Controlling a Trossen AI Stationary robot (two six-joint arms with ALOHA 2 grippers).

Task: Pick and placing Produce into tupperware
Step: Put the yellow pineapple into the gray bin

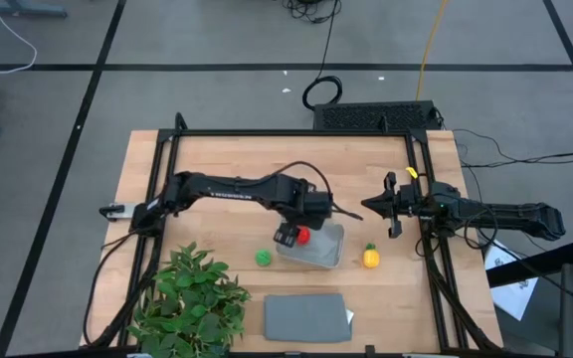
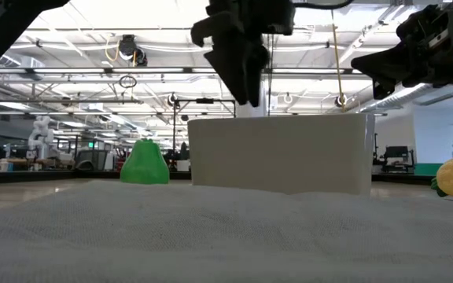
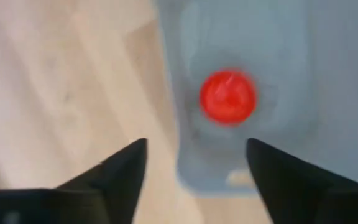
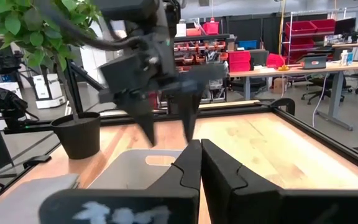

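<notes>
The grey tupperware (image 1: 314, 245) sits on the table's middle. The red round piece (image 3: 228, 97) lies inside it, on its floor. My left gripper (image 1: 288, 237) hangs open above the container's left end, fingers pointing down, touching nothing. In the low view the left gripper (image 2: 242, 71) is above the tupperware (image 2: 280, 153). The green round piece (image 1: 264, 258) rests on the table left of the container, the yellow piece with green top (image 1: 370, 257) to its right. My right gripper (image 1: 368, 207) is shut, raised over the table right of the container.
A leafy green plant (image 1: 192, 296) in a dark pot stands at the near left. A flat grey rectangle (image 1: 307, 317) lies near the table's near edge. Black frame rails (image 1: 426, 199) run along the table's sides. Bare wood lies between the container and the far edge.
</notes>
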